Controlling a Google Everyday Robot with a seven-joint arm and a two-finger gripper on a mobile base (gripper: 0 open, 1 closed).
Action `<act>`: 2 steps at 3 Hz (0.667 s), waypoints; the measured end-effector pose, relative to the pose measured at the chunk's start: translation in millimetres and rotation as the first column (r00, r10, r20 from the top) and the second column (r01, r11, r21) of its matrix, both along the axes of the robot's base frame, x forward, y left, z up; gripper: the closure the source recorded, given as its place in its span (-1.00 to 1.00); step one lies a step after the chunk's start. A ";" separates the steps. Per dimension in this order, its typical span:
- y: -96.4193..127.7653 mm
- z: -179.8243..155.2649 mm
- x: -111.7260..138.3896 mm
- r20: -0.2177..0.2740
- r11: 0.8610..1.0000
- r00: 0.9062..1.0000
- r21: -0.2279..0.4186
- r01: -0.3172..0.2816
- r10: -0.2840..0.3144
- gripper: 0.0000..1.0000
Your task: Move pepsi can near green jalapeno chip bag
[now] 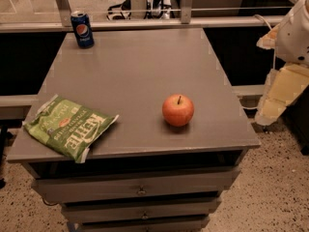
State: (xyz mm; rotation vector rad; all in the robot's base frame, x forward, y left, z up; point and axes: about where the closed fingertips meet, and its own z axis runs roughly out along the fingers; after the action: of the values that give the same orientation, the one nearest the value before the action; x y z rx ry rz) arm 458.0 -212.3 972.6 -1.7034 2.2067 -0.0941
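The pepsi can (82, 29) stands upright at the far left corner of the grey table (140, 66). The green jalapeno chip bag (70, 127) lies flat at the near left corner, far from the can. My gripper (276, 98) hangs at the right edge of the view, off the table's right side, well away from both the can and the bag. It holds nothing that I can see.
A red apple (178, 110) sits on the table toward the near right. The table is a cabinet with drawers (141, 191) at its front. A metal rail (145, 22) runs behind the table. The floor is speckled.
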 end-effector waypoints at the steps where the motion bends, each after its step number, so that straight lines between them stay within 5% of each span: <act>1: 38.9 -24.8 40.6 0.008 0.996 0.997 0.054 -0.074 0.074 -1.00; 2: 102.7 -41.4 93.9 0.056 0.977 0.987 0.146 -0.159 0.152 -1.00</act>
State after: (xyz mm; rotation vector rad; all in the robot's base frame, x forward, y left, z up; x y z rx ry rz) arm 551.9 -109.6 931.1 -1.7647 1.9872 0.0706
